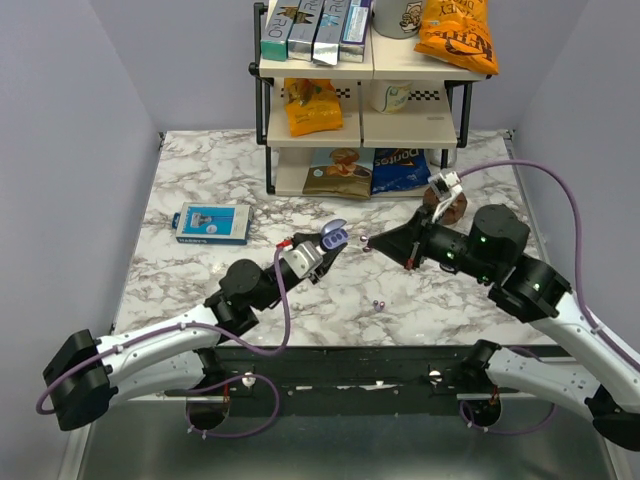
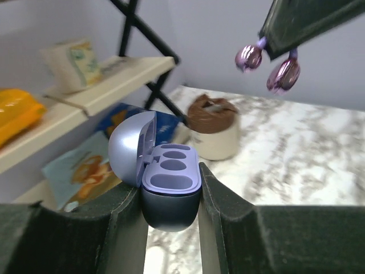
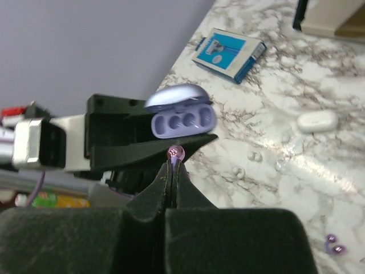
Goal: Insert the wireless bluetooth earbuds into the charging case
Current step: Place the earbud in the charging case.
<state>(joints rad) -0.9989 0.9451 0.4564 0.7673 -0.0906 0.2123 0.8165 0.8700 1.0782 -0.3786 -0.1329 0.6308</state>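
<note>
While raised above marble table (image 1: 190,285), found left gripper (image 1: 322,248) clamped on charging case (image 2: 171,191), lid hinged open, sockets facing up. Found right gripper (image 3: 174,166) pinched tight on one earbud (image 3: 175,152) at fingertips, near case, apart from it. Noted second earbud (image 1: 378,304) lying loose on table.

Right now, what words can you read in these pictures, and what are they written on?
"Doritos": on the blue chip bag.
Too small or blurred to read: the blue box, the top-shelf boxes, the orange bag.
No writing shows on the case or the held earbud.
</note>
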